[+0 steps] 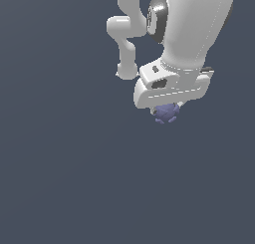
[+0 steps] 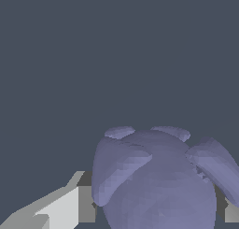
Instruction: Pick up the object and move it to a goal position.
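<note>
The object [image 1: 166,113] is a small bluish-purple lump with knobbly bumps, seen just under the white hand in the exterior view. In the wrist view the object [image 2: 158,181] fills the space between the two fingers, with one finger [image 2: 70,207] against one side and the other at the frame's edge. My gripper [image 1: 167,110] is shut on the object. Its fingertips are hidden behind the hand and the lump in the exterior view.
A plain dark grey surface [image 1: 64,178] fills the background in both views. The white arm [image 1: 194,29] rises above the hand at the exterior view's upper right. No other objects show.
</note>
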`<state>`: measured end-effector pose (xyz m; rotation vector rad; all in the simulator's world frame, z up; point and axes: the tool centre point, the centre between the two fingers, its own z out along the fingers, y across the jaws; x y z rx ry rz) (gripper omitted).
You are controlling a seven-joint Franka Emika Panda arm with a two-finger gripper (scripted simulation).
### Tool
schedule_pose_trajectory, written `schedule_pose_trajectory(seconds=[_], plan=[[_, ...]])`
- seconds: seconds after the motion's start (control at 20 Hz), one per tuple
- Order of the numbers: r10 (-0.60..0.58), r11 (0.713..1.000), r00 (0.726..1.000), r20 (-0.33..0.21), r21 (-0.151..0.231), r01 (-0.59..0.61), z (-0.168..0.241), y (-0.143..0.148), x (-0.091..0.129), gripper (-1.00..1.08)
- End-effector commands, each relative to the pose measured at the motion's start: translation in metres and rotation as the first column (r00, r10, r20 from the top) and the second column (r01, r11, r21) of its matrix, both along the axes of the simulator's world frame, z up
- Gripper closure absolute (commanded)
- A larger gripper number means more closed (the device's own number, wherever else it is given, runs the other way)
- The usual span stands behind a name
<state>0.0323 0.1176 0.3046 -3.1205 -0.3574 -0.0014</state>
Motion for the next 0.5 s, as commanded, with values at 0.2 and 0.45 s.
schedule_pose_trajectory(seconds=[0.2, 0.45], plan=[[-0.001, 1.000, 1.000, -0.001, -0.001, 0.001, 0.017, 0.004, 0.009, 1.08], [-0.001, 1.000, 1.000, -0.001, -0.001, 0.001, 0.020, 0.005, 0.011, 1.08]])
